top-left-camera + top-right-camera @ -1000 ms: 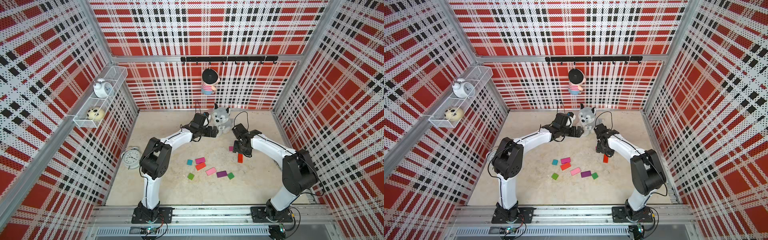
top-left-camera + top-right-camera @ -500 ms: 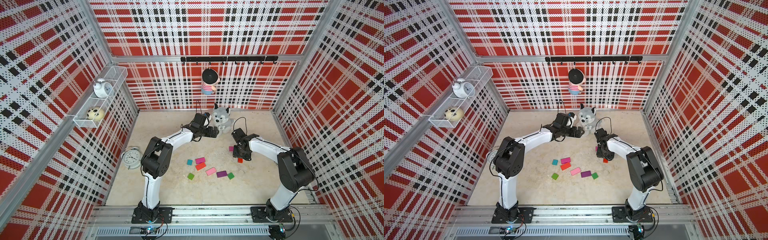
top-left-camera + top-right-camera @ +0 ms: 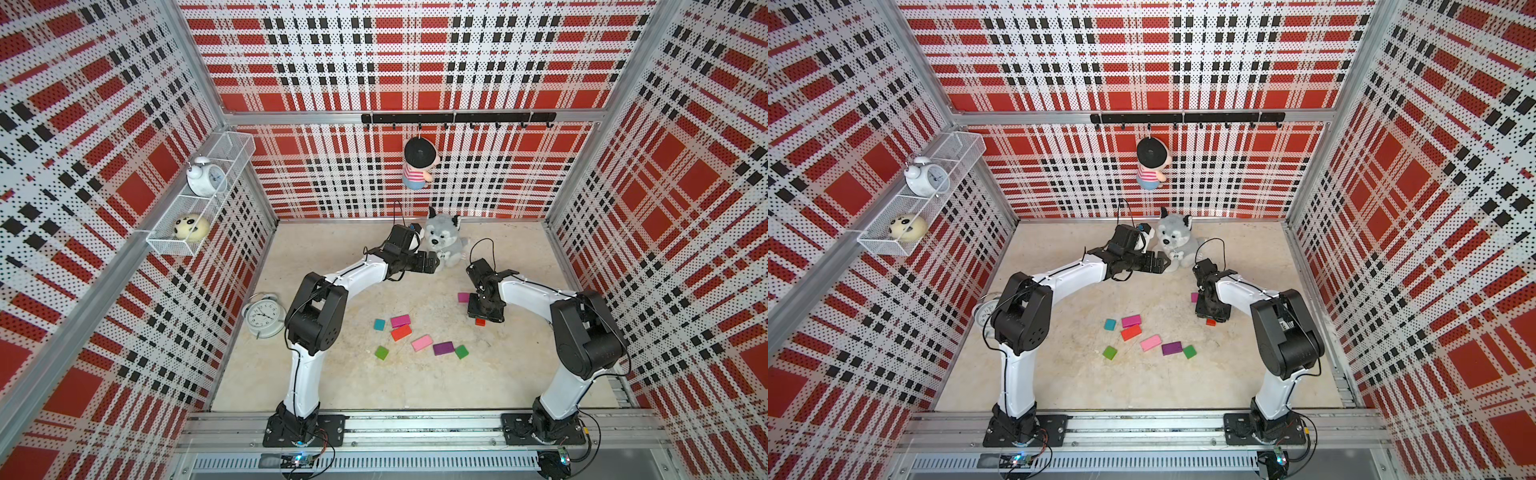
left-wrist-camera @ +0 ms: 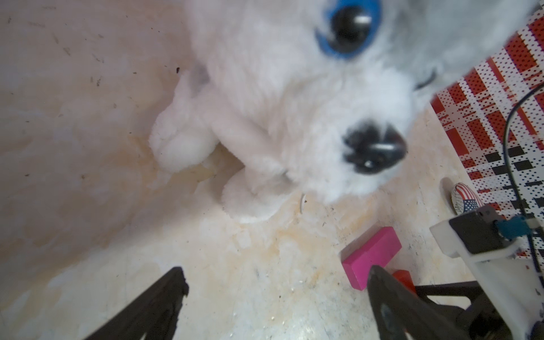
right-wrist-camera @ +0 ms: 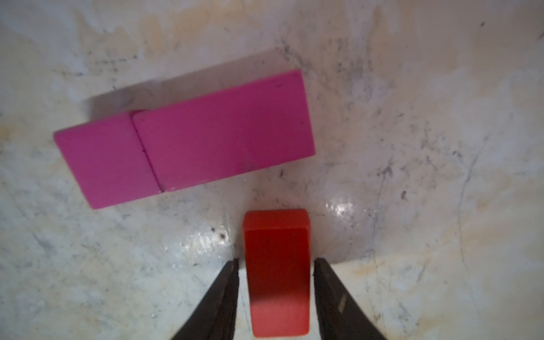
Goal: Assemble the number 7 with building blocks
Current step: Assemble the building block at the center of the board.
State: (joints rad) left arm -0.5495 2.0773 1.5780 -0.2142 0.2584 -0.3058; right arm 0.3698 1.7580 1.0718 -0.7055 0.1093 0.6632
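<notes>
The counter (image 5: 412, 147) looked like pale, marble-like stone. It was smooth, with fine dark scratches and a glossy shine just ahead of the right hand (image 5: 276, 260). The fingers (image 5: 223, 300) of this hand were black and matt, maybe plastic. Between them, the red block (image 5: 276, 235) had a smooth, painted face. Further ahead, the two magenta blocks (image 5: 223, 132) looked painted too, matt, with small marks. Near the left hand (image 4: 276, 270), the plush dog (image 4: 279, 88) was soft fluffy cloth, with a glossy plastic eye (image 4: 350, 23) and nose (image 4: 374, 150).
</notes>
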